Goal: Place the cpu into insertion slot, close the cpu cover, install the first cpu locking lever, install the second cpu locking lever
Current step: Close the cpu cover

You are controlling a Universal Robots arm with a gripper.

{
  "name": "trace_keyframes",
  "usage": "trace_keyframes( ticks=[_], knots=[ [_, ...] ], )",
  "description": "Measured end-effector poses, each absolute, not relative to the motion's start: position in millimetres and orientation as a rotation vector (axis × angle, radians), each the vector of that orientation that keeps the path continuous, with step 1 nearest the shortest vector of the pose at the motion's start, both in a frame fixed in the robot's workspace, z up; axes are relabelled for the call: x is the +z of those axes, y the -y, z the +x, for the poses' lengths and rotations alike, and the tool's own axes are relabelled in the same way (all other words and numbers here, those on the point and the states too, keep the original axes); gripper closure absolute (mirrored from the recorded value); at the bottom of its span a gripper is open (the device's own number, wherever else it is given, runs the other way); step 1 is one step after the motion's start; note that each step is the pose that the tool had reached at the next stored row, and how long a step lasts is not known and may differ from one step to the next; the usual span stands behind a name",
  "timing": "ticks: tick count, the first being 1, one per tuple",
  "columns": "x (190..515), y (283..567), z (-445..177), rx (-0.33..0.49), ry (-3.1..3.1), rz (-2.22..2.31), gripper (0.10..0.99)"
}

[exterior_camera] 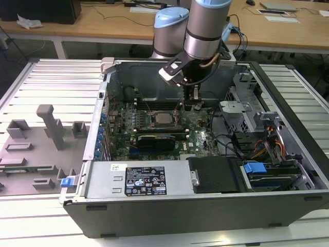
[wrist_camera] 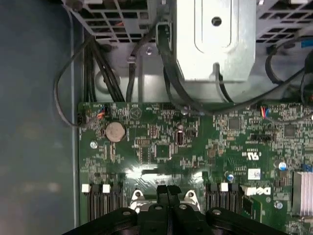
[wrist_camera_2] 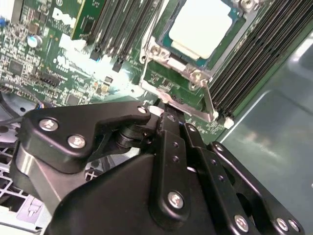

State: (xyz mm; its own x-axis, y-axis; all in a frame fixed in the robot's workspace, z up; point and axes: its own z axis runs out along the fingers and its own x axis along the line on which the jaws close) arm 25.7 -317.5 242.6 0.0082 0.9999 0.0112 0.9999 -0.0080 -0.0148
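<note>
Flat square dull-silver cpu (wrist_camera_2: 200, 24) lies level, metal top up, framed by thin silver-grey cpu cover (wrist_camera_2: 176, 56). Black gripper (wrist_camera: 167, 190) fingertips pressed together, just beside cover's edge.

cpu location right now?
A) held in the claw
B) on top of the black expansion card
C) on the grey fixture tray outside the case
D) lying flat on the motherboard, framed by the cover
D: in the second wrist view the cpu lies flat on the motherboard with the cpu cover framing it. The claw sits beside it at the cover's edge.
</note>
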Motion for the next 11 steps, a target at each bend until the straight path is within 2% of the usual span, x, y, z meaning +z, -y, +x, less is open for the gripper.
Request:
trace_keyframes(
  ticks=[11],
  knots=[
    [243, 318, 7, -0.012, 2.206, -2.224, 0.980]
  ],
)
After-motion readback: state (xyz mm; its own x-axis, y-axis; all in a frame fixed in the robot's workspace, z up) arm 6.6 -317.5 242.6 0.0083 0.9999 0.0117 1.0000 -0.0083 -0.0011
